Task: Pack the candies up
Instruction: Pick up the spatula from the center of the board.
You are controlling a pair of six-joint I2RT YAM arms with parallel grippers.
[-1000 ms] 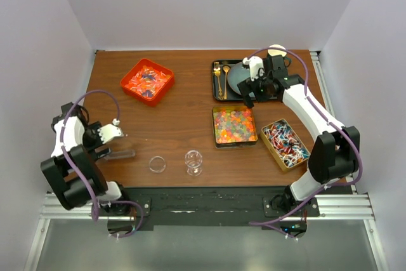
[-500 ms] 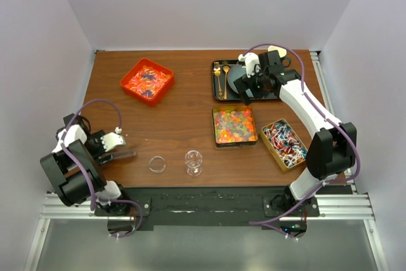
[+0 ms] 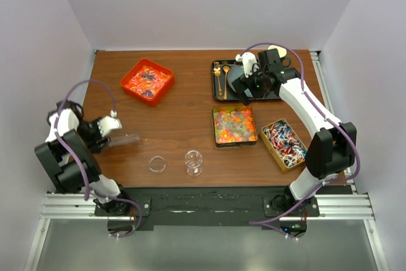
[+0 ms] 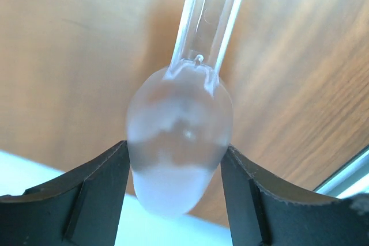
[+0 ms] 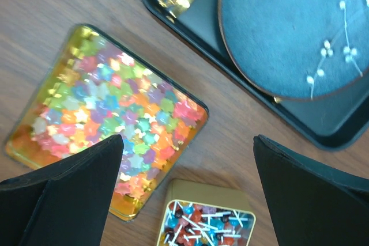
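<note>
Glossy multicoloured gummy candies fill a gold tin [image 3: 233, 125], also in the right wrist view [image 5: 109, 113]. Red and blue candies on white sticks fill a second gold tin [image 3: 285, 143], also in that view [image 5: 204, 223]. Orange-red candies lie in a red tray [image 3: 147, 80] at the back left. My left gripper [image 3: 113, 136] is shut on the frosted round end of a clear plastic tube [image 4: 179, 136], which points right, just above the table. My right gripper [image 3: 249, 93] is open and empty, hovering over the black tray's [image 3: 222, 96] front edge; its fingers [image 5: 69, 188] frame both gold tins.
The black tray holds a blue plate [image 5: 288, 27] and gold cutlery [image 3: 221, 75]. A small clear round dish [image 3: 157, 164] and a clear glass cup [image 3: 193, 162] stand near the front edge. The table's left edge is close to my left arm.
My left gripper has carried the clear tube away from the front edge, toward the back. My right gripper has shifted slightly left over the black tray.
</note>
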